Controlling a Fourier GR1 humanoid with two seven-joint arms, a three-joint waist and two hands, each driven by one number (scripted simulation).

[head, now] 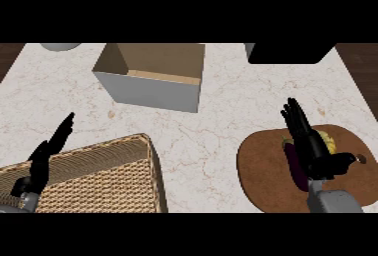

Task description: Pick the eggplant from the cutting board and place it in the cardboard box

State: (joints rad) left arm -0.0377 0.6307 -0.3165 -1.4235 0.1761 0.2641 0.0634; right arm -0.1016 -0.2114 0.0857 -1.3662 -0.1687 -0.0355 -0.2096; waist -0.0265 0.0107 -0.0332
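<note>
Right hand fingers straight, empty, over glossy purple eggplant on round wooden cutting board; left hand likewise empty, over wicker basket.

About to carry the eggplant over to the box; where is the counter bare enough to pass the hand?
Bare marble lies between the cutting board and the wicker basket, running up to the cardboard box; also right of the box. It is crowded on the board: right hand, eggplant, a yellow item.

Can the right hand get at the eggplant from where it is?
Probably yes. The right hand hangs open right over the cutting board, with the eggplant just beside its fingers and nothing between them. Something yellow lies on the hand's other side.
</note>
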